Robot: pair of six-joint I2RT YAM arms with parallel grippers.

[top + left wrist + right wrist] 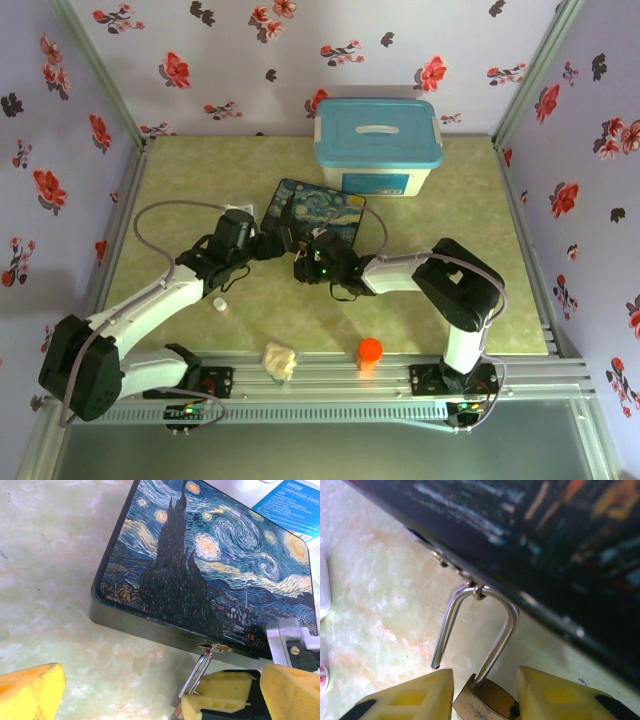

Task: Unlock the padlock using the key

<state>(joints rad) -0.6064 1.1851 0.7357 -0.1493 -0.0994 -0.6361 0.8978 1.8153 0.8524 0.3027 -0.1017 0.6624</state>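
Two yellow pads (415, 695) of the right pincer (485, 680) are seen at the bottom edge of the right wrist view. They are set narrow on either side of the padlock (482, 702), whose brass body sits between them. Whether it is clamped yet cannot be told. One leg of the shackle (509, 630) runs into the body, while the other ends free at lower left of centre, so the lock is judged to be sprung open. The bend of the shackle is hooked through a small ring (478, 591) under the front edge of the painted box (545, 540), which lies across the upper right.

The step in hand is judged to be the taking of the body. It is best gripped squarely on its flat sides, low enough that the shackle is left free to swing. No pull should be put on the ring until the hold is firm, lest the box be dragged over the tabletop (50, 580). The left pincer (162, 680) is spread wide at the bottom corners of the left wrist view. It is best kept apart from the shackle, ready for the box to be steadied. Beyond the box, a blue-lidded tub (378, 145) at upper centre of the top view need not be touched.
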